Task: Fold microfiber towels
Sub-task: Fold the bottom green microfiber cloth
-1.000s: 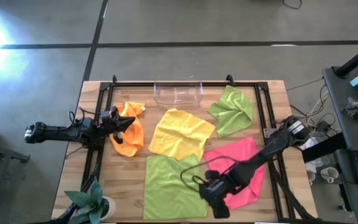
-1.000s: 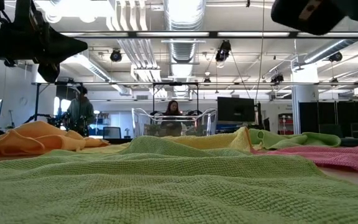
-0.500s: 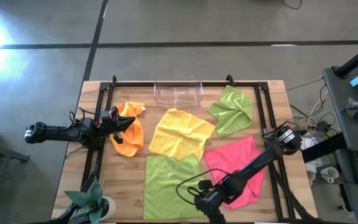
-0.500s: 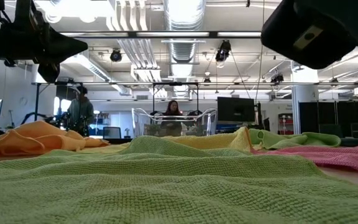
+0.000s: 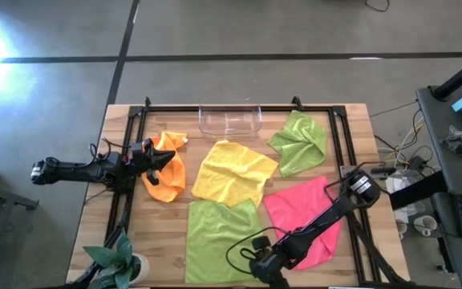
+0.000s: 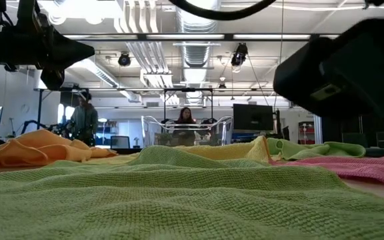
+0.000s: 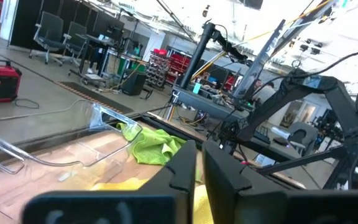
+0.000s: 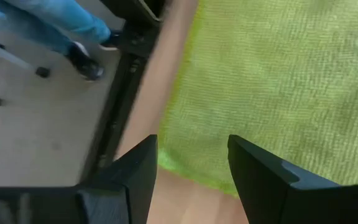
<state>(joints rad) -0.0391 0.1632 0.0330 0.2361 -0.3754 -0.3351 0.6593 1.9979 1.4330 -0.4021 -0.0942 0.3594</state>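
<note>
Five microfiber towels lie spread or crumpled on the wooden table: orange [image 5: 165, 172], yellow [image 5: 233, 172], a crumpled lime green one [image 5: 299, 143] at the far right, pink [image 5: 303, 213], and a flat lime green one [image 5: 219, 241] at the near edge. My right gripper [image 5: 259, 269] stands open, slanting down over that flat towel's near right corner [image 8: 185, 155], its fingers on either side of the towel's edge and apart from it. My left gripper [image 5: 165, 159] is shut and hovers level above the orange towel [image 6: 42, 147], holding nothing.
A clear plastic tray [image 5: 229, 120] stands at the far middle, inside a black frame [image 5: 239, 107] that runs round the tabletop. A potted plant [image 5: 115, 261] sits at the near left corner. Bare wood [image 8: 185, 202] shows at the near edge by the right gripper. People stand in the room beyond.
My right gripper has come down and gone toward the table's near edge and a little to the left, from over the pink towel's edge to the near lime green towel's right corner, staying open. No towel has moved.
</note>
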